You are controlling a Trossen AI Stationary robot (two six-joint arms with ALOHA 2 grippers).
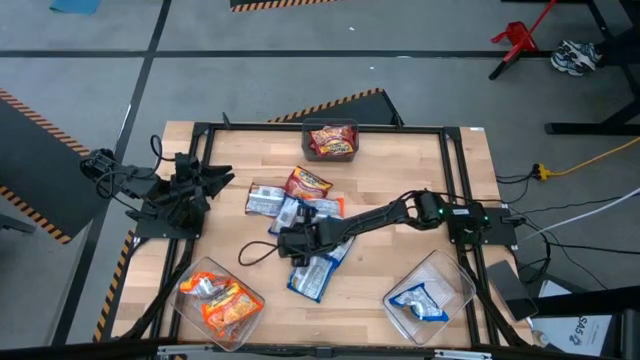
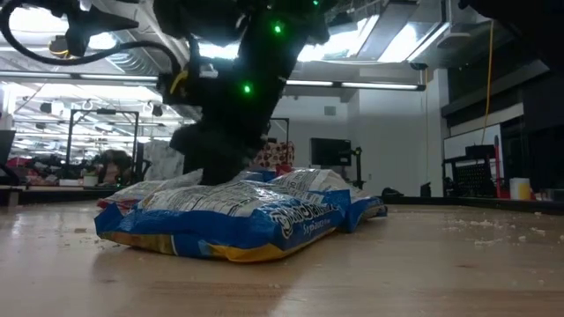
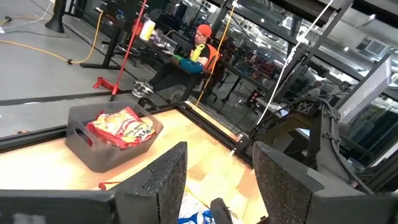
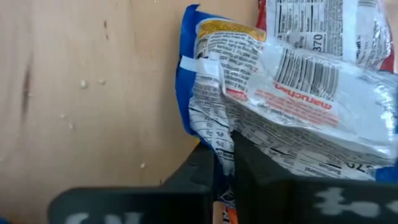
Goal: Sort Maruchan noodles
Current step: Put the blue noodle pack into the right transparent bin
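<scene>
Several Maruchan noodle packets (image 1: 300, 215) lie heaped mid-table: blue-and-white, orange and red-orange. In the low view a blue packet (image 2: 238, 216) lies flat at the front of the heap. My right gripper (image 1: 288, 242) reaches in from the table's right and is down on the heap's near-left part (image 2: 211, 163). It is shut on a blue-and-white packet (image 4: 205, 118). My left gripper (image 3: 217, 180) is open and waits at the table's left side (image 1: 185, 195), touching nothing. My right gripper pinches the blue-and-white packet between its two fingers (image 4: 252, 165), at an edge of the crinkly wrapper (image 4: 208, 146). The fingers slant down from the table's right. The packet still lies in the heap, partly on top of other packets, with its blue border on the wood.
Three bins stand on the table. The far one (image 1: 332, 140) holds red-orange packets, the near-left one (image 1: 220, 300) orange packets, the near-right one (image 1: 430, 298) a blue packet. Bare wood lies between the heap and the near bins. A person sits beyond the table (image 3: 199, 46).
</scene>
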